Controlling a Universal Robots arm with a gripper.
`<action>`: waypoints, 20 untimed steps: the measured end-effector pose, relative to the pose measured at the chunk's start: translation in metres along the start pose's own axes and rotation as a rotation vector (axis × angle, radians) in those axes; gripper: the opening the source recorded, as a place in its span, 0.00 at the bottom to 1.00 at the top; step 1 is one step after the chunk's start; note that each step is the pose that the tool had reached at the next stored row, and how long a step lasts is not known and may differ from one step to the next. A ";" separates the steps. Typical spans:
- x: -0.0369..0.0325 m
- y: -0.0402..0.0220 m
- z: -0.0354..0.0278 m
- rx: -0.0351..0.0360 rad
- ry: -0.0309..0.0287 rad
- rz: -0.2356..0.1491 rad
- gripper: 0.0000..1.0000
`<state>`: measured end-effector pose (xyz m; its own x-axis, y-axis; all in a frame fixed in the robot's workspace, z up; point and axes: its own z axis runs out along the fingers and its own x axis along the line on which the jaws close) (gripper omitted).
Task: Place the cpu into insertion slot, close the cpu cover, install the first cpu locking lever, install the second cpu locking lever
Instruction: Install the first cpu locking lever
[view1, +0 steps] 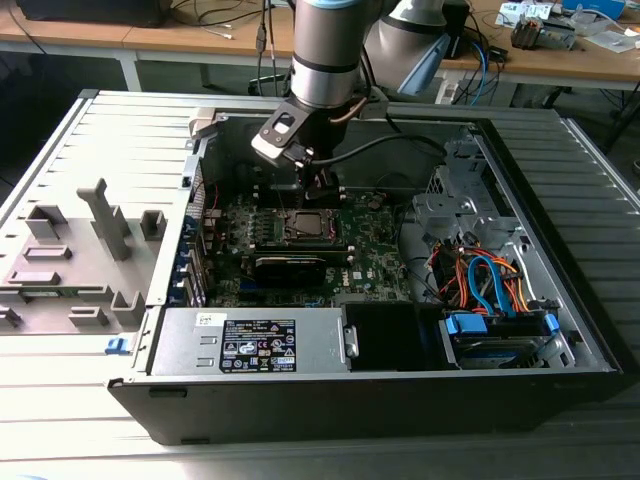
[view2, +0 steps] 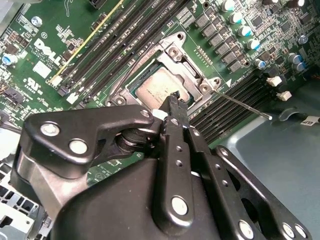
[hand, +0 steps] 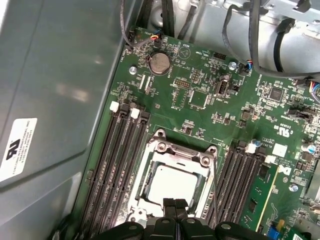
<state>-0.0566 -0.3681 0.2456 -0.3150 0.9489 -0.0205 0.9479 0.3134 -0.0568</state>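
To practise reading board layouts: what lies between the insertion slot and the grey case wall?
In the first wrist view, long black memory slots run side by side between the insertion slot and the case wall.

Cpu (hand: 172, 184) sits in insertion slot (hand: 146, 186), cpu cover (hand: 178, 155) flat over it. Gripper (hand: 175, 204), jaws together, at slot's 6 o'clock edge; coin cell (hand: 159, 63) at 12.
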 end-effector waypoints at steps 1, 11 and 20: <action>0.0000 0.0000 0.0000 -0.0001 -0.0002 -0.003 0.11; 0.0000 0.0000 0.0000 -0.0007 -0.0020 -0.034 0.11; 0.0000 0.0000 0.0000 -0.0015 -0.0039 -0.069 0.11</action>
<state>-0.0566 -0.3681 0.2456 -0.3802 0.9247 -0.0205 0.9238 0.3786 -0.0567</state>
